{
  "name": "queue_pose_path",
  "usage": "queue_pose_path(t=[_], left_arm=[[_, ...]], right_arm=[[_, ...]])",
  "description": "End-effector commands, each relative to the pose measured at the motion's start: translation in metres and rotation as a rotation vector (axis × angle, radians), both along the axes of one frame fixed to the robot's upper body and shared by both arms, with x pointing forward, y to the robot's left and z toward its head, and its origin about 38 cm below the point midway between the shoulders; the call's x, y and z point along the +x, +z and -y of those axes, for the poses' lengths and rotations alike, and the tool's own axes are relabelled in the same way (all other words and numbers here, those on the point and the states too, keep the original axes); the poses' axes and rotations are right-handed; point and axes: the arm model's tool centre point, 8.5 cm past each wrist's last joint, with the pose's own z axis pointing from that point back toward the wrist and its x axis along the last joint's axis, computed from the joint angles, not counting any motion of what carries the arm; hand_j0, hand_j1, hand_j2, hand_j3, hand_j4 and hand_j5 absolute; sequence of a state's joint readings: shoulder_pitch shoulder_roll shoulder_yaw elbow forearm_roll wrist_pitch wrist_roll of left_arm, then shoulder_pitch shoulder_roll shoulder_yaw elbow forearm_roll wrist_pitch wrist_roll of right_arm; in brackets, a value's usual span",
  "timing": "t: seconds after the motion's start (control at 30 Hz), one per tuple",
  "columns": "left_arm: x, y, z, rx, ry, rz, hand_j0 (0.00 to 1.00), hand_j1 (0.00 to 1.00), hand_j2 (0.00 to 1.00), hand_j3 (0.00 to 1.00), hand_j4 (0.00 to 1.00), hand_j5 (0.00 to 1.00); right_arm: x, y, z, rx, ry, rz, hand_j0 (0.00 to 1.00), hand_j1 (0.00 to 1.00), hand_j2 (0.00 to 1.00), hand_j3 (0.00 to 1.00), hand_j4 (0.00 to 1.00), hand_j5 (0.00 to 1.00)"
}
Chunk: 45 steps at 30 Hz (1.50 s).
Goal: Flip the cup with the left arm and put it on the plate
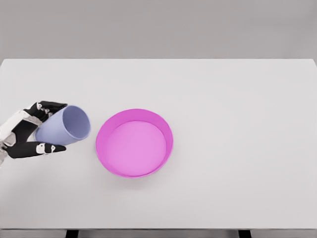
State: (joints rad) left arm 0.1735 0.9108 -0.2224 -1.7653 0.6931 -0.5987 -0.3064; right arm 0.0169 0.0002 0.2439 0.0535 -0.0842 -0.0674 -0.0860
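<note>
The left hand (pixel 30 135) clasps a tilted lavender plastic cup (pixel 64 126), mouth facing the round magenta plate (pixel 106 130) just beyond its fingers.

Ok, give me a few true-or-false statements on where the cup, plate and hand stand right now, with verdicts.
1. The left hand grips the cup. True.
2. The cup stands upright on the plate. False: it is tilted on its side in the hand, left of the plate, its opening facing the plate.
3. The plate is pink with a raised rim. True.
4. The cup is red. False: it is pale blue-purple.
5. The right hand is reaching for the plate. False: no right hand is in view.
</note>
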Motion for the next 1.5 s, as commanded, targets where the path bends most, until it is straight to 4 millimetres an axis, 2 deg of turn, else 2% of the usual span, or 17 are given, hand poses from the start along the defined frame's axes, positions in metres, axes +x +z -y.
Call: queue_pose_path(t=[0.0, 0.13, 0.4, 0.6, 0.7, 0.97, 1.03, 1.13, 1.47], left_arm=[[-0.008, -0.024, 0.025, -0.082, -0.041, -0.055, 0.69, 0.69, 0.69, 0.69, 0.69, 0.69], [0.002, -0.033, 0.081, -0.224, -0.13, -0.054, 0.66, 0.66, 0.66, 0.66, 0.66, 0.66], [0.009, -0.031, 0.116, -0.335, -0.192, -0.054, 0.62, 0.62, 0.62, 0.62, 0.62, 0.62], [0.012, -0.029, 0.131, -0.442, -0.249, -0.094, 0.59, 0.59, 0.59, 0.59, 0.59, 0.59], [0.017, -0.022, 0.133, -0.474, -0.252, -0.086, 0.59, 0.59, 0.59, 0.59, 0.59, 0.59], [0.028, -0.013, 0.159, -0.568, -0.302, -0.064, 0.58, 0.58, 0.58, 0.58, 0.58, 0.58], [0.034, -0.015, 0.173, -0.577, -0.338, -0.088, 0.56, 0.56, 0.56, 0.56, 0.56, 0.56], [0.039, -0.026, 0.18, -0.594, -0.32, -0.112, 0.56, 0.56, 0.56, 0.56, 0.56, 0.56], [0.047, -0.036, 0.183, -0.583, -0.308, -0.144, 0.56, 0.56, 0.56, 0.56, 0.56, 0.56]], right_arm=[[0.0, 0.0, 0.0, 0.0, 0.0, 0.0, 1.0, 1.0, 1.0, 1.0, 1.0, 1.0], [0.0, 0.0, 0.0, 0.0, 0.0, 0.0, 1.0, 1.0, 1.0, 1.0, 1.0, 1.0], [0.0, 0.0, 0.0, 0.0, 0.0, 0.0, 1.0, 1.0, 1.0, 1.0, 1.0, 1.0], [0.0, 0.0, 0.0, 0.0, 0.0, 0.0, 1.0, 1.0, 1.0, 1.0, 1.0, 1.0], [0.0, 0.0, 0.0, 0.0, 0.0, 0.0, 1.0, 1.0, 1.0, 1.0, 1.0, 1.0], [0.0, 0.0, 0.0, 0.0, 0.0, 0.0, 1.0, 1.0, 1.0, 1.0, 1.0, 1.0], [0.0, 0.0, 0.0, 0.0, 0.0, 0.0, 1.0, 1.0, 1.0, 1.0, 1.0, 1.0], [0.0, 0.0, 0.0, 0.0, 0.0, 0.0, 1.0, 1.0, 1.0, 1.0, 1.0, 1.0], [0.0, 0.0, 0.0, 0.0, 0.0, 0.0, 1.0, 1.0, 1.0, 1.0, 1.0, 1.0]])
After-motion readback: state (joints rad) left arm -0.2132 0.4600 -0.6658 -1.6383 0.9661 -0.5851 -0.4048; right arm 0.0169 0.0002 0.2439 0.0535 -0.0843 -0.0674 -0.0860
